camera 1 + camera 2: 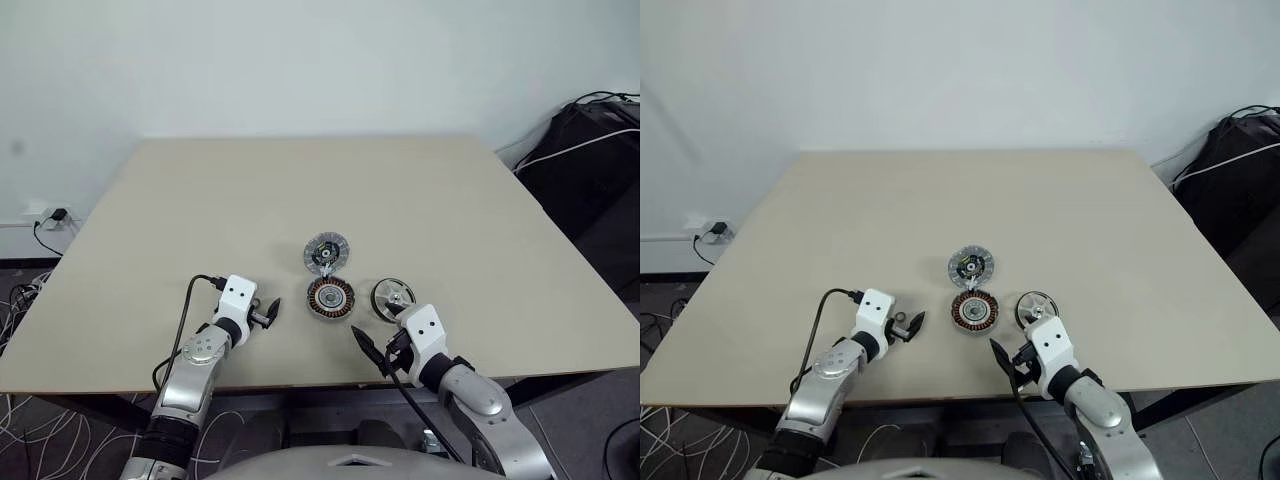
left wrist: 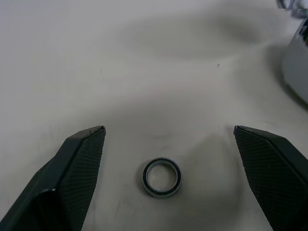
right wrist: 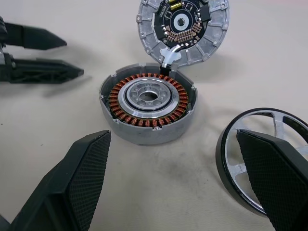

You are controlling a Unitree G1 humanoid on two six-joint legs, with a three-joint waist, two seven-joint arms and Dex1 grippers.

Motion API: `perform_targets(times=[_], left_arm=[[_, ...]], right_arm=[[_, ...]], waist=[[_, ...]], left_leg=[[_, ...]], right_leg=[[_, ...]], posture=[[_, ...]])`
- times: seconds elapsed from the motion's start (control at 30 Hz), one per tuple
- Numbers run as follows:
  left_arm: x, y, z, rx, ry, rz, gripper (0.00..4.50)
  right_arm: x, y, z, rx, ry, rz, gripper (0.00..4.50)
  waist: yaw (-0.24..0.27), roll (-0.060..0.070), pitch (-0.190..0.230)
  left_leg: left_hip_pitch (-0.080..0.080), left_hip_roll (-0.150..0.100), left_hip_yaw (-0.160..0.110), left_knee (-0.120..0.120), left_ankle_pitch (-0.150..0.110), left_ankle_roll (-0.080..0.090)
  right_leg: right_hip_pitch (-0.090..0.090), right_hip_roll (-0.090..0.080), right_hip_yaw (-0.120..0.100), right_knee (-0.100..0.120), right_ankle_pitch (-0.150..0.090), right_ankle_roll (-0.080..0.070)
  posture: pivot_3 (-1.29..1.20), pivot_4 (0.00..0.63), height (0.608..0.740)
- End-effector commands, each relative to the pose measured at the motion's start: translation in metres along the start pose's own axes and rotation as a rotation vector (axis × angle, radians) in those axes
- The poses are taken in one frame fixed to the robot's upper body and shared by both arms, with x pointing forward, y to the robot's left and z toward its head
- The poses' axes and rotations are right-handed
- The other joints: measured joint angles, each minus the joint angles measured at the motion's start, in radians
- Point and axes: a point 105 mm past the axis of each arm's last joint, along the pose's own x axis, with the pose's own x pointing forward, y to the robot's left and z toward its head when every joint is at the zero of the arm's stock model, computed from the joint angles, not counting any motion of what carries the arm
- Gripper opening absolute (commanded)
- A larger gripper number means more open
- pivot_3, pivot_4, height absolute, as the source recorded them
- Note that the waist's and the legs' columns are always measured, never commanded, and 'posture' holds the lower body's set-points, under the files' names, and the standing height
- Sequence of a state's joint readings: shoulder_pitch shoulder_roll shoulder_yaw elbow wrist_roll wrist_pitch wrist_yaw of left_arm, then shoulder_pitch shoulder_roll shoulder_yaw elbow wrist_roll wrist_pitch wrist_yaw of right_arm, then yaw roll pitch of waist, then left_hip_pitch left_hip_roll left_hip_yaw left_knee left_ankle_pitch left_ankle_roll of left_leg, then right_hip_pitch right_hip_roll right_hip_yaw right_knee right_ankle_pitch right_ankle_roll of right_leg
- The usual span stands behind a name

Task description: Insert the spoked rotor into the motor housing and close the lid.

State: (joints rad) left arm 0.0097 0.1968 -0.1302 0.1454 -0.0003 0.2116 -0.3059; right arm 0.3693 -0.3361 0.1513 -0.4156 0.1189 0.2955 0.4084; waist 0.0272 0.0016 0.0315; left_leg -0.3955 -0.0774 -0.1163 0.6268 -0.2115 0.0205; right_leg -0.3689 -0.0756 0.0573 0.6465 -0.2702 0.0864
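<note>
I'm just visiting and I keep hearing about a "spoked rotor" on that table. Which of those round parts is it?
Look at the near edge of the beige table, where three round parts sit close together. The spoked rotor is the rightmost one, beside the copper-wound motor housing. It alone is a dark ring with shiny straight spokes; the lid behind the housing is grey with a dark centre.

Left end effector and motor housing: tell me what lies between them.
Bare tabletop separates the left end effector from the motor housing, seen in the left eye view.
</note>
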Motion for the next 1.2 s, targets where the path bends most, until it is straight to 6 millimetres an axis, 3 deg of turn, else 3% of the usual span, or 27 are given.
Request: perform_targets(times=[0.03,0.27,0.37,0.7,0.8,0.87,0.93,1.13,1.2], left_arm=[[0.005,0.0,0.006,0.015,-0.002,0.001,4.5],[0.002,-0.002,-0.01,-0.039,0.064,-0.009,4.5],[0.0,-0.005,-0.016,-0.065,0.091,-0.013,3.89],[-0.005,-0.005,-0.022,-0.038,0.117,0.005,0.69],[-0.006,-0.005,-0.021,-0.041,0.114,0.011,0.69],[-0.006,-0.004,-0.012,-0.052,0.072,0.01,0.69],[-0.006,-0.01,0.009,-0.08,-0.03,-0.027,0.69],[-0.015,-0.048,0.067,-0.119,-0.283,-0.298,0.69],[-0.016,-0.055,0.076,-0.114,-0.308,-0.346,0.69]], right_arm=[[-0.001,0.001,0.016,-0.023,-0.054,-0.006,4.47],[-0.001,0.0,0.016,-0.023,-0.055,-0.008,4.47],[0.0,0.0,0.015,-0.023,-0.055,-0.006,4.5],[0.002,0.001,0.013,-0.024,-0.054,0.002,4.5],[0.002,0.0,0.013,-0.024,-0.054,0.001,4.5],[0.002,0.0,0.012,-0.023,-0.054,-0.001,4.5],[0.002,0.0,0.011,-0.02,-0.053,-0.005,4.5],[0.003,0.0,0.01,-0.017,-0.05,-0.004,4.5],[0.003,0.0,0.01,-0.016,-0.051,-0.004,4.5]], waist=[[0.001,0.0,0.0],[0.002,0.001,-0.005],[0.001,0.002,-0.008],[-0.002,0.005,-0.014],[-0.004,0.005,-0.014],[-0.005,0.005,-0.014],[-0.006,0.005,-0.014],[0.002,0.003,-0.011],[0.002,0.003,-0.011]], left_leg=[[0.0,0.0,0.0,0.0,0.0,0.0],[0.0,0.0,0.0,0.0,0.0,0.0],[0.0,0.0,0.0,0.0,0.0,0.0],[0.002,0.0,0.0,0.0,0.0,0.0],[0.002,0.0,0.0,0.0,0.0,0.0],[0.002,0.0,0.0,0.0,0.0,0.0],[0.002,0.0,0.0,0.0,0.0,0.0],[0.0,0.0,0.0,0.0,0.0,0.0],[0.0,0.0,0.0,0.0,0.0,0.0]], right_leg=[[0.0,0.0,0.0,0.0,0.0,0.0],[0.0,0.0,0.0,0.0,0.0,0.0],[0.0,0.0,0.0,0.0,0.0,0.0],[0.002,-0.001,0.0,0.0,0.0,0.0],[0.002,-0.001,0.0,0.0,0.0,0.0],[0.002,-0.001,0.0,0.0,0.0,-0.001],[0.001,-0.001,0.001,0.0,0.0,-0.001],[0.0,-0.002,0.0,-0.001,-0.001,-0.001],[0.001,-0.003,0.0,-0.001,-0.001,-0.001]], posture=[[0.0,0.0,0.74],[0.0,0.0,0.74],[0.0,0.0,0.74],[0.0,0.0,0.74],[0.0,0.0,0.74],[0.0,0.0,0.74],[0.0,0.0,0.74],[0.0,0.0,0.74],[0.0,0.0,0.74]])
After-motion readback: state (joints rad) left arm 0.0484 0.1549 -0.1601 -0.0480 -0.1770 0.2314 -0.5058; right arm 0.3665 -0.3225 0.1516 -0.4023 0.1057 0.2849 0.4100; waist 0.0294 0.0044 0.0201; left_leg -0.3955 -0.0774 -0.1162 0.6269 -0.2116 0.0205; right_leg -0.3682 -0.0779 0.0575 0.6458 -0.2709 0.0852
